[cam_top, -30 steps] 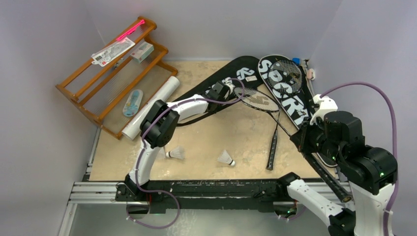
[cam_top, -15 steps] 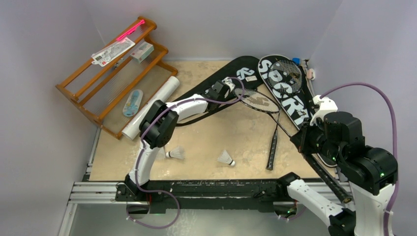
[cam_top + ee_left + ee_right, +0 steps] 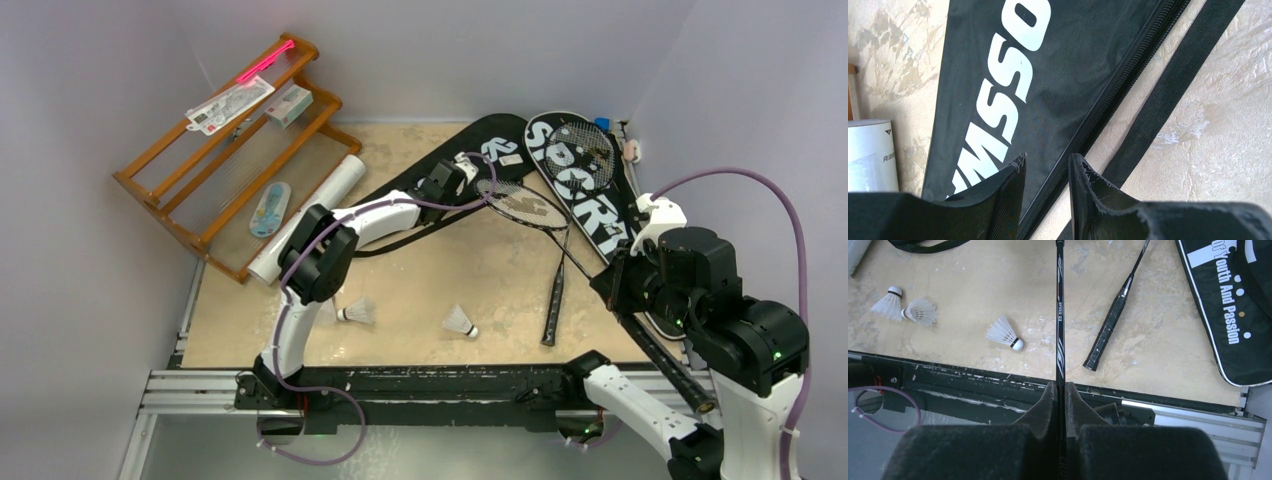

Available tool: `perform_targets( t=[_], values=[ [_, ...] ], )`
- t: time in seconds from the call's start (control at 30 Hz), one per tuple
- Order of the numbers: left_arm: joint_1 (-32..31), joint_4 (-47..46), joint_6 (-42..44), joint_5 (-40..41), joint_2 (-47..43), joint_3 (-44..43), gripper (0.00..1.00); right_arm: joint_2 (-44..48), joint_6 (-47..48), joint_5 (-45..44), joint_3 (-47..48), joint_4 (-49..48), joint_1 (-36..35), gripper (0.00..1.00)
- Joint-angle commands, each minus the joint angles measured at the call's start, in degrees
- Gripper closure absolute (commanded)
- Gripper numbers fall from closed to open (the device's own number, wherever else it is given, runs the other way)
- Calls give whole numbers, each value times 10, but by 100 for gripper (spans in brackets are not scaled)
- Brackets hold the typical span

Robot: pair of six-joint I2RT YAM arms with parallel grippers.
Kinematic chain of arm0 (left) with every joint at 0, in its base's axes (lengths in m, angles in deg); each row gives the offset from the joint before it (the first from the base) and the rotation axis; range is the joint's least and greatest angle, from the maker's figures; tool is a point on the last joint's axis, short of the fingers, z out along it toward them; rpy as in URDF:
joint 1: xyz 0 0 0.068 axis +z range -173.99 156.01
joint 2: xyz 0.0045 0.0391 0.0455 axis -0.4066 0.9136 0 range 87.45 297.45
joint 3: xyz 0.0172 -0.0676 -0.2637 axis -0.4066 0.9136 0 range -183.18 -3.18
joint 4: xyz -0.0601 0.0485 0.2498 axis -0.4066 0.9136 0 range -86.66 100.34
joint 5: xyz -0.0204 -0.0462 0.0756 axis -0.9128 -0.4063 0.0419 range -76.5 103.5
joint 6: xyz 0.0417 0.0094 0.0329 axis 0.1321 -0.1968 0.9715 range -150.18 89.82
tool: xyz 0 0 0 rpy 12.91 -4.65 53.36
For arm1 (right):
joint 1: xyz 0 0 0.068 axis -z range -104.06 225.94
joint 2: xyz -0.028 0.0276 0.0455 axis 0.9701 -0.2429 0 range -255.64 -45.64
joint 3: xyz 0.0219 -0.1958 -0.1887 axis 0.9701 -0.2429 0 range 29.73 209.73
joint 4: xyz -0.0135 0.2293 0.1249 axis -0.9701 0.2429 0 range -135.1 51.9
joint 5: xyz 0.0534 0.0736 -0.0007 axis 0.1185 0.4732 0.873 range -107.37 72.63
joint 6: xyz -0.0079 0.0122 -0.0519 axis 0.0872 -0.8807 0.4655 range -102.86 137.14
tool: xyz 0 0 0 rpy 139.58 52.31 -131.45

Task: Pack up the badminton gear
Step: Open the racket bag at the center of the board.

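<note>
Two robot arms, the left arm and the right arm, had white tubular links and bulky black joint housings. A thin purple cable ran along each. A small green light glowed on the right arm. The left gripper had matte black fingers with frayed tips.

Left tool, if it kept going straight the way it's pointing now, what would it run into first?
The left tool would meet the black bag first, about at its zipper, which runs between its parted fingers. It looks close, but depth is hard to judge.
</note>
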Motion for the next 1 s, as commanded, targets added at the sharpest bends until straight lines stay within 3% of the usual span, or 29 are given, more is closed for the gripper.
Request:
perform_targets(
  t=[0.0,0.4,0.77,0.97],
  values=[
    [3,-10,18,7,11,-16,65,5,-6,-9,9,-20,-1,100],
    [2,-13,58,5,43,-27,65,3,-6,-20,20,-20,-1,100],
    [2,-20,104,65,89,-56,67,2,-8,-29,37,-16,-1,100],
    [2,-69,128,131,101,-48,75,1,-8,-28,36,-17,-1,100]
  ],
)
